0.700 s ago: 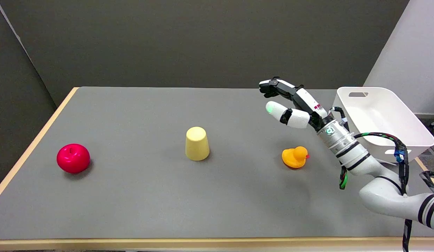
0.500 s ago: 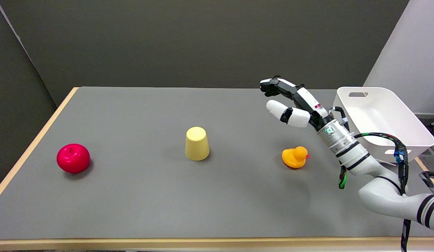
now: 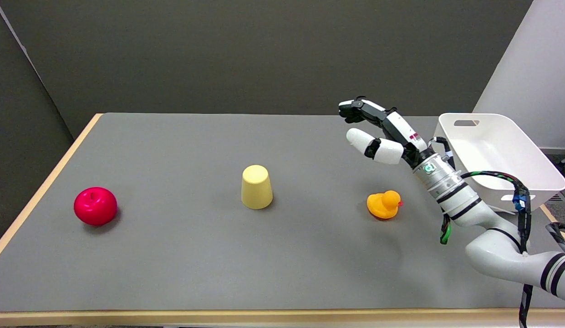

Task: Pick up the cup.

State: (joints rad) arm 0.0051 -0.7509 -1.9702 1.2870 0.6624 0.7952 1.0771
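Observation:
A pale yellow cup (image 3: 256, 187) stands upside down near the middle of the grey table (image 3: 182, 255). My right hand (image 3: 378, 132) hangs in the air well to the right of the cup and farther back, above and behind an orange toy duck. Its fingers are spread apart and point left, and it holds nothing. A wide stretch of table separates the hand from the cup.
An orange rubber duck (image 3: 383, 204) sits on the table right of the cup, below the hand. A red apple (image 3: 95, 206) lies at the far left. A white bin (image 3: 496, 157) stands at the table's right edge, behind my forearm.
The hand has hardly moved; the cup, duck and apple have stayed where they were.

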